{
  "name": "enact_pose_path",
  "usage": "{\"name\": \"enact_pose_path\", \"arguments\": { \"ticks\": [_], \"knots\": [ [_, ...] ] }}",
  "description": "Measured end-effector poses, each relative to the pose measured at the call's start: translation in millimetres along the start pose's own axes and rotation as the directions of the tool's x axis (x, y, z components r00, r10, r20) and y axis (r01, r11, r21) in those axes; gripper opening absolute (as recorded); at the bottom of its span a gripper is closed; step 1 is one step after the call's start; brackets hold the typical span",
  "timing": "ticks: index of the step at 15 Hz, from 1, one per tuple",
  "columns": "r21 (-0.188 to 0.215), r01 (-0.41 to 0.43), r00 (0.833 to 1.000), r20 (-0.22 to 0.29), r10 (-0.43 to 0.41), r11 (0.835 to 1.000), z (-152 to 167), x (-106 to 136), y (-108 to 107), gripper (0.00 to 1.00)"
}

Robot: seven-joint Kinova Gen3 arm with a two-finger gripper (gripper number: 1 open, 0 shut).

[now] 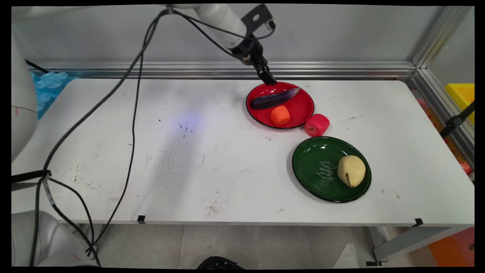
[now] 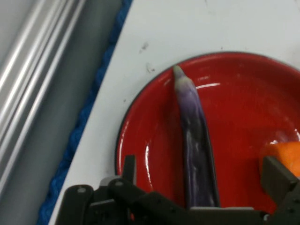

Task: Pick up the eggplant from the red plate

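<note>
- Black cables (image 1: 132, 113) hung from the arm and trailed down across the left part of the white table (image 1: 189, 170).
- The gripper (image 1: 269, 80) hung over the far rim of the red plate (image 1: 303, 108), just above the dark end of the aubergine (image 1: 274, 99). In the hand view the gripper (image 2: 201, 180) had its two fingers spread apart, one finger (image 2: 128, 169) on each side of the aubergine (image 2: 197, 140), with a clear gap between each finger and the fruit; nothing was clamped.
- The aubergine lay slantwise across the far half of the red plate (image 2: 243, 93), its pale stem tip pointing toward the plate's right far rim in the main view.
- An orange fruit (image 1: 280, 115) sat on the near part of the red plate, just beside the aubergine; in the hand view the orange fruit (image 2: 286, 157) showed at the right edge.
- A pink-red fruit (image 1: 317, 124) rested on the table just beside the red plate's right near rim, between that plate and the green plate (image 1: 314, 167).
- The green plate stood nearer the camera and to the right, with a pale yellow pear (image 1: 351, 171) lying on its right half.
</note>
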Motion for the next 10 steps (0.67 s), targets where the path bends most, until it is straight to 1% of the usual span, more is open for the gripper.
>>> {"name": "enact_pose_path", "arguments": {
  "ticks": [6, 10],
  "knots": [
    [-0.054, -0.059, 0.997, 0.054, 0.062, 0.997, 48.0, -5.9, -4.3, 1.00],
    [-0.085, -0.083, 0.994, 0.070, 0.089, 0.993, 65.9, -9.1, -6.4, 1.00]
  ]
}}
